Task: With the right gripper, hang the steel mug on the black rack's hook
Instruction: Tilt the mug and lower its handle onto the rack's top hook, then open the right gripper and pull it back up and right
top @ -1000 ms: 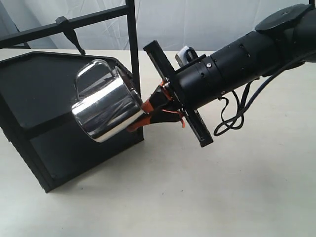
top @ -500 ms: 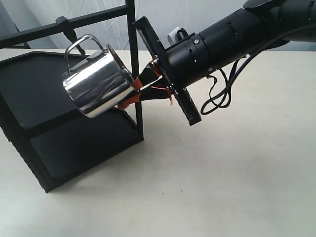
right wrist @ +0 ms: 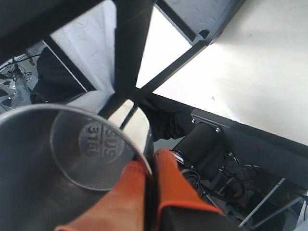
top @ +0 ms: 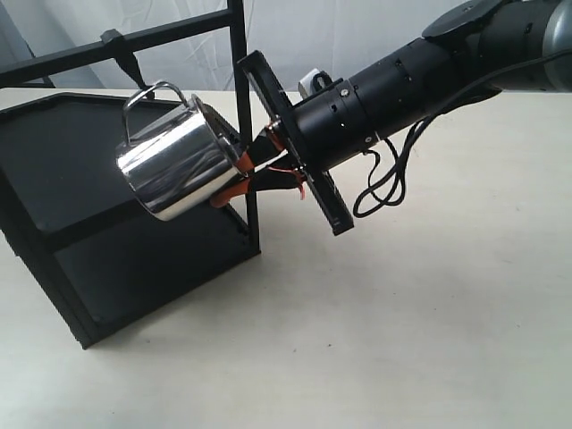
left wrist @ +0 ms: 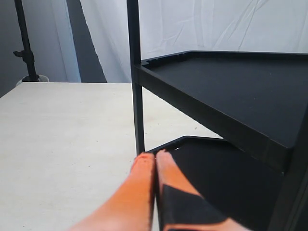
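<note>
The steel mug (top: 174, 161) hangs tilted in the air in front of the black rack (top: 71, 152), its looped handle (top: 154, 90) uppermost. My right gripper (top: 239, 175) is shut on the mug's rim; in the right wrist view one orange finger (right wrist: 129, 185) is inside the mug (right wrist: 91, 144) and the other outside. The hook (top: 134, 67) slants down from the top crossbar (top: 170, 29), and its tip meets the handle loop in the exterior view; whether it passes through is unclear. My left gripper (left wrist: 155, 157) is shut and empty by the rack's lower tray (left wrist: 216, 168).
A thin rack post (top: 241, 116) stands just behind the mug and right fingers. The rack's upper tray (left wrist: 231, 82) and a post (left wrist: 137, 96) are close to the left gripper. Pale tabletop (top: 402, 322) spreads to the right of the rack. Cables (top: 384, 183) loop under the right arm.
The right gripper has moved the mug left toward the rack, bringing the handle to the hook's tip. Over the last half second it shifted only slightly.
</note>
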`<state>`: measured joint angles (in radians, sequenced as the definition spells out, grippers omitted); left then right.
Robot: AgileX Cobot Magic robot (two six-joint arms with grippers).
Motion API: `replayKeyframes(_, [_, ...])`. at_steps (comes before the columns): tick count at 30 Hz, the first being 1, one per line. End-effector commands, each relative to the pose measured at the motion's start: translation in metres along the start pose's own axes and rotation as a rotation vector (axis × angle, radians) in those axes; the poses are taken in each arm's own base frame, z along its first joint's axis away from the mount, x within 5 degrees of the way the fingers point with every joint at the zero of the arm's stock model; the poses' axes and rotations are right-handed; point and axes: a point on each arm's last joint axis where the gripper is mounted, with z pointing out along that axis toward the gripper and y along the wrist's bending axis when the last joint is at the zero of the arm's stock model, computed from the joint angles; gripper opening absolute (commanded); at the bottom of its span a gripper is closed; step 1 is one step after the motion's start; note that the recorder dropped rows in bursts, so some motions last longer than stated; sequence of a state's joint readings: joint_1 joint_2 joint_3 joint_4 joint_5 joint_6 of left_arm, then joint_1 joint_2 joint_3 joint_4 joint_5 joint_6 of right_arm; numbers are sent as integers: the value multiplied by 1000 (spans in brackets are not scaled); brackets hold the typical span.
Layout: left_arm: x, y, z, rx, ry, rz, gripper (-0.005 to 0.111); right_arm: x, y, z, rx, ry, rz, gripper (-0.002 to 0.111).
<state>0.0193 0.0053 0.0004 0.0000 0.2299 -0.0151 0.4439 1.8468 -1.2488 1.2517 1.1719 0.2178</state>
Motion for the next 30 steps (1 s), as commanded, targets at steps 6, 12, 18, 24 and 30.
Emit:
replayKeyframes(6, [0, 0, 0, 1, -5, -2, 2, -3, 1, 1, -16, -9, -92, -1])
replayKeyframes(12, [0, 0, 0, 1, -5, -2, 2, -1, 3, 1, -31, 12, -121, -1])
replayKeyframes(18, [0, 0, 0, 1, -5, -2, 2, -1, 3, 1, -31, 10, -129, 4])
replayKeyframes(24, [0, 0, 0, 1, -5, -2, 2, -1, 3, 1, -31, 10, -130, 46])
replayKeyframes(30, [0, 0, 0, 1, -5, -2, 2, -1, 3, 0, -35, 5, -171, 47])
